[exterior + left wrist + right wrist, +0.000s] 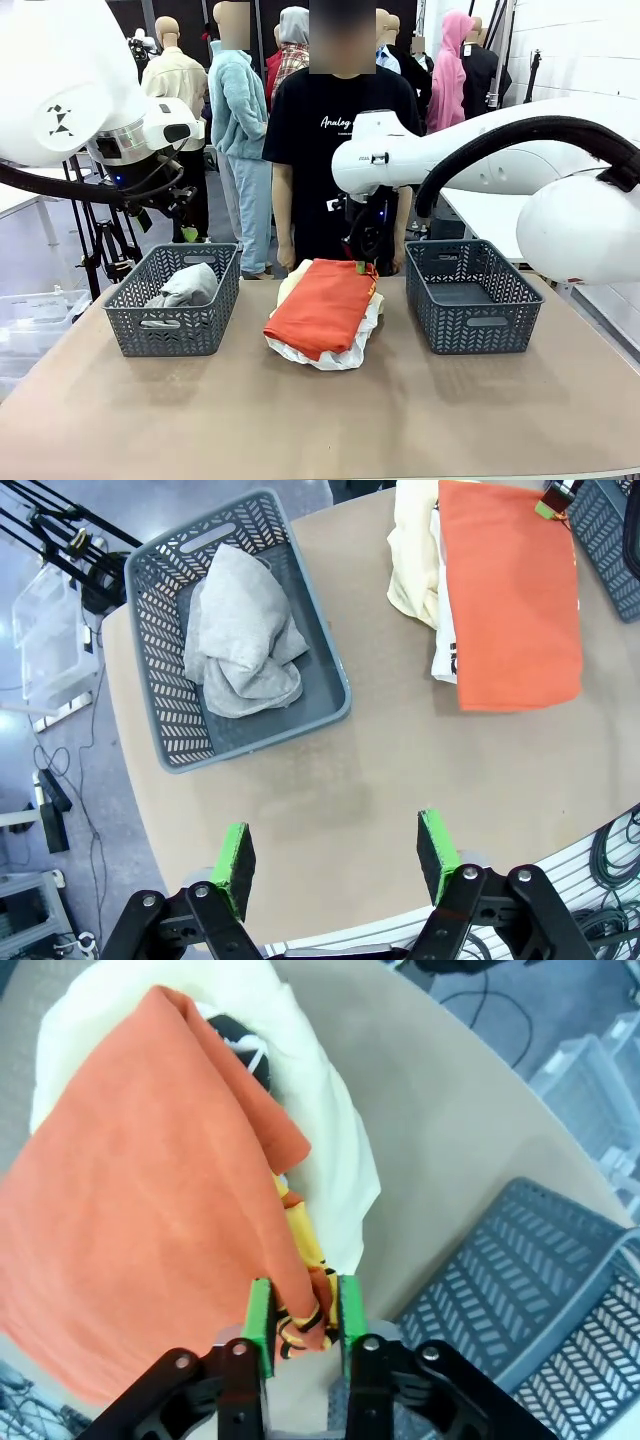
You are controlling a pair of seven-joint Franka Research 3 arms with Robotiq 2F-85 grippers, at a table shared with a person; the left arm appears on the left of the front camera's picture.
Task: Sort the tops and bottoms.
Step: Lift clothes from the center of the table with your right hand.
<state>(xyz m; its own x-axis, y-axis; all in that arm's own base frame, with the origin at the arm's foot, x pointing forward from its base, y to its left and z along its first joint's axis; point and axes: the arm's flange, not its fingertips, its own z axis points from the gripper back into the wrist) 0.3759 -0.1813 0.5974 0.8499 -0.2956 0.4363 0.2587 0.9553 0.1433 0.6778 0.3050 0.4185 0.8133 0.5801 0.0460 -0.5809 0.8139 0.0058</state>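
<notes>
A brown table is seen from the robot's side, with a person in a black T-shirt standing at its far edge. Two grey lattice baskets are set on the table, well apart: the left basket and the right basket.

Between them, three garments are laid in a stack. An orange-red garment is spread on top. A pale yellow garment is seen beneath it at the far left edge. A white garment with black print is seen under it at the near edge. A grey garment is bunched inside the left basket.

The right gripper is lowered onto the far right corner of the stack, just beside the right basket. In the right wrist view its green pads are drawn narrowly together. The corner of the orange-red garment, along with a yellow-and-black patterned bit of cloth, is pinched between them. The rest of that garment is spread away from the fingers, over the pale yellow one.

The left gripper is held above the table near the left basket, touching nothing. Its pads are spread wide, with bare table seen between them. The grey garment in its basket is seen beyond the fingertips, well apart from them.
</notes>
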